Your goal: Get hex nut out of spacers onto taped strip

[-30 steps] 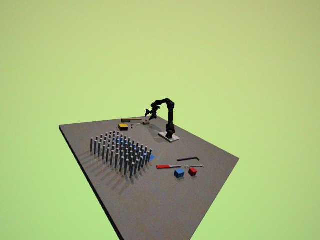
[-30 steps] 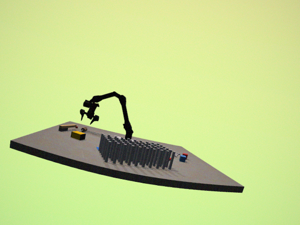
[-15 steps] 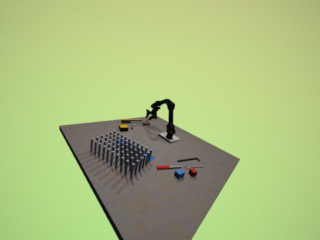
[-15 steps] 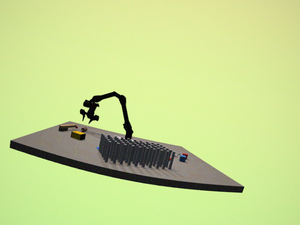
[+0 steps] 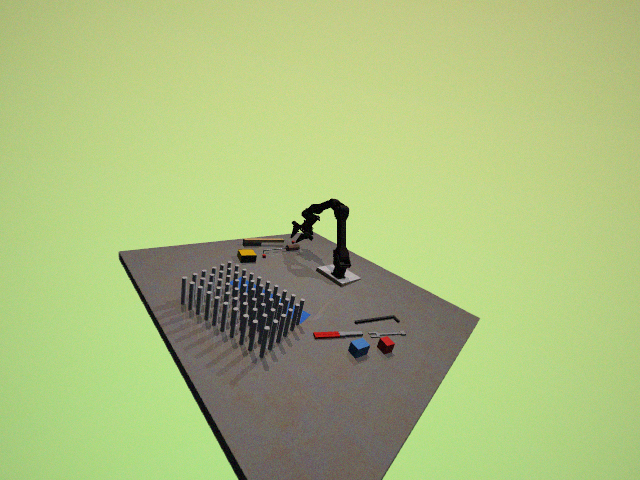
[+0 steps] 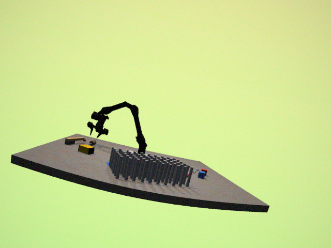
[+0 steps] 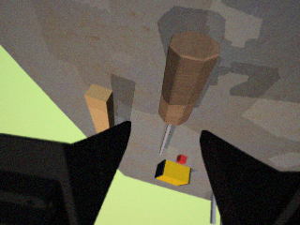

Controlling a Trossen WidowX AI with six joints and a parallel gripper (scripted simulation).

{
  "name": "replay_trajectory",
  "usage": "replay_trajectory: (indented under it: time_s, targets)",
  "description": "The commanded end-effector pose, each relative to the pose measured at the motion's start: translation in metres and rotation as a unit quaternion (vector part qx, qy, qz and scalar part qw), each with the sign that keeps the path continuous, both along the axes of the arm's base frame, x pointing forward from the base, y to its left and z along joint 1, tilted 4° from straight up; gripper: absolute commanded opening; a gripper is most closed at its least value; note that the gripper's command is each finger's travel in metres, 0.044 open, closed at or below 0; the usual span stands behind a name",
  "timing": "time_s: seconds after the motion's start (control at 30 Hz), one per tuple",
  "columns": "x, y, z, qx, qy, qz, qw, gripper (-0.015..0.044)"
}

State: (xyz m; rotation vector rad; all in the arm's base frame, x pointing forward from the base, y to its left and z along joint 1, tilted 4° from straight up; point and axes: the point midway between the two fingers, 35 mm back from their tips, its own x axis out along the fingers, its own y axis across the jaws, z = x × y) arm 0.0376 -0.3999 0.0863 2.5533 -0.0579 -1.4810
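The tabletop (image 5: 330, 403) (image 6: 224, 190) (image 7: 61, 52) carries everything. The black arm (image 5: 341, 232) (image 6: 138, 122) rises behind the upright spacers (image 5: 224, 317) (image 6: 151, 172), on the side where the blue strip (image 5: 303, 315) (image 6: 107, 163) runs. Off one end of the spacers, the end effector (image 5: 294, 239) (image 6: 93, 136) (image 7: 165, 130) hangs above the wooden-handled tool (image 5: 293, 248) (image 6: 92, 142) (image 7: 189, 75), a bit more than half open, gripping nothing. The yellow block (image 5: 247, 255) (image 6: 86, 149) (image 7: 174, 172) sits nearer the spacers; past their opposite end lie the red-handled tool (image 5: 326, 335) and blue cube (image 5: 358, 348) (image 6: 201, 174). The nut cannot be made out among the spacers.
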Motion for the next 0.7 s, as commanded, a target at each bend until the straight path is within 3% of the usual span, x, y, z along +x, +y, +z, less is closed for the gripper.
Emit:
replay_trajectory:
  time_s: [0.0,0.67]
  targets:
    - [0.0,0.002,-0.011,0.006,-0.003,-0.001,1.0,0.028]
    - [-0.002,0.002,-0.043,0.006,-0.002,-0.001,1.0,0.028]
